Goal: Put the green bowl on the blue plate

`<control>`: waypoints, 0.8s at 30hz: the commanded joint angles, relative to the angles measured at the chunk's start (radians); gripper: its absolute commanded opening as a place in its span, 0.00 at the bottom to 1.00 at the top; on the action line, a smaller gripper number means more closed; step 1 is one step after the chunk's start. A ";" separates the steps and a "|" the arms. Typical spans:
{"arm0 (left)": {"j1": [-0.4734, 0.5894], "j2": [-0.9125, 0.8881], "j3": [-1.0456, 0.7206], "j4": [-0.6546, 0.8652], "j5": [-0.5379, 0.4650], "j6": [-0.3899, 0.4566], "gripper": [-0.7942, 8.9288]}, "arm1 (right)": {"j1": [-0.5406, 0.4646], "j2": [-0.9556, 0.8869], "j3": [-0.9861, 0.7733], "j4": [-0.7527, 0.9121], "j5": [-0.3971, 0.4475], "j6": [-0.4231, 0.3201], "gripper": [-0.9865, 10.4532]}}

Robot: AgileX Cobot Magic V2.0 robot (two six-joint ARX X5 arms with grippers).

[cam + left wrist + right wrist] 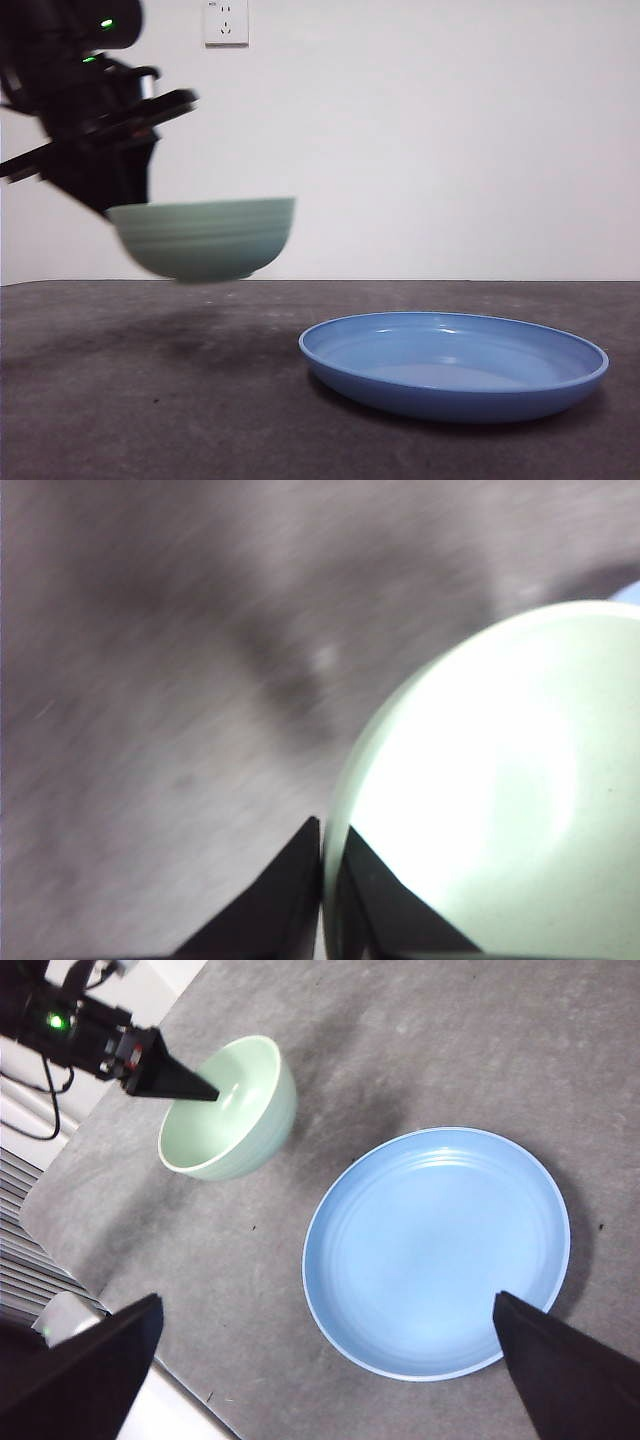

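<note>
My left hand point(322, 880) is up off the bench, its two black jaws pinched together on the rim of the green bowl point(205, 238), one jaw inside the wall and one outside. The bowl hangs from this hand in the air, roughly level. My left arm reaches in from above and to the side, dark and bulky, tilted down toward its hand. My right hand point(345, 1370) hovers high, slanted more sideways than down, its jaws spread wide apart and gripping nothing.
</note>
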 commanded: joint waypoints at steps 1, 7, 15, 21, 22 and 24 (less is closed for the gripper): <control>-0.048 0.064 0.098 -0.030 0.001 -0.018 0.10 | 0.002 0.004 0.012 0.012 -0.003 -0.002 0.60; -0.168 0.196 0.252 -0.055 -0.014 -0.050 0.10 | 0.002 0.004 0.012 0.012 -0.003 -0.002 0.60; -0.308 0.363 0.360 -0.028 -0.017 -0.082 0.10 | 0.002 0.004 0.012 0.012 -0.003 -0.002 0.60; -0.372 0.437 0.367 0.027 -0.021 -0.127 0.10 | 0.002 0.004 0.012 0.011 -0.003 -0.001 0.60; -0.376 0.443 0.367 0.029 -0.021 -0.128 0.10 | 0.002 0.004 0.012 0.011 -0.003 -0.002 0.60; -0.386 0.457 0.367 0.031 -0.027 -0.130 0.10 | 0.002 0.004 0.012 0.010 -0.003 -0.001 0.60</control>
